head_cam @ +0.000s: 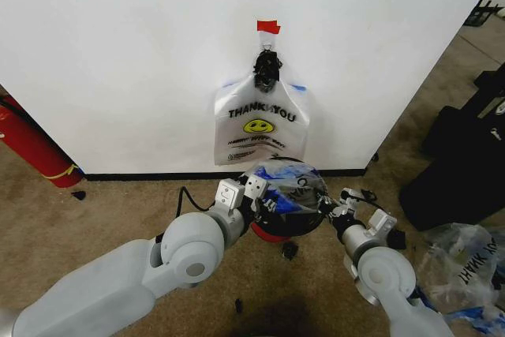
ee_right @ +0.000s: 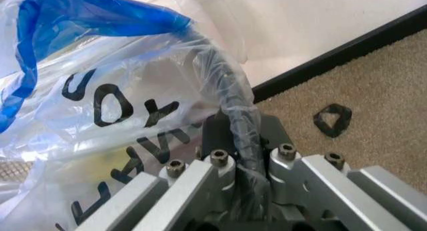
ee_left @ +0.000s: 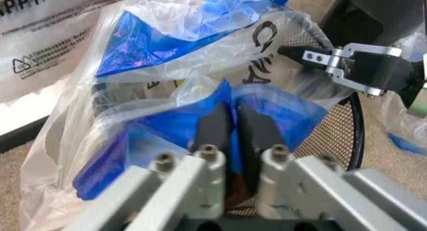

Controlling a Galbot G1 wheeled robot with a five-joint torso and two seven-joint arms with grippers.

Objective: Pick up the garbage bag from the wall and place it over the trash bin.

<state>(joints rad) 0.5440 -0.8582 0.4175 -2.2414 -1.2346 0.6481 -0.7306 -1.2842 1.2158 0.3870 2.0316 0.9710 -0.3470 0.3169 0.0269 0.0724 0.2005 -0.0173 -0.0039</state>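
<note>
A translucent white garbage bag [head_cam: 289,181] with blue trim and black lettering is spread over the top of the trash bin [head_cam: 272,234], whose black mesh side [ee_left: 341,136] and red base show below it. My left gripper [head_cam: 255,192] is shut on the bag's blue trim [ee_left: 230,136] at the bin's left side. My right gripper [head_cam: 335,209] is shut on the bag's bunched edge [ee_right: 243,136] at the bin's right side; it also shows in the left wrist view [ee_left: 293,53]. A second "THANK YOU" bag [head_cam: 260,124] hangs on the wall [head_cam: 118,53] under red tape [head_cam: 268,27].
A red cylinder with a yellow band [head_cam: 31,147] leans at the wall on the left. Black bags [head_cam: 465,163] and a clear lettered plastic bag [head_cam: 465,262] lie on the carpet at the right. Small black bits [head_cam: 289,250] lie near the bin.
</note>
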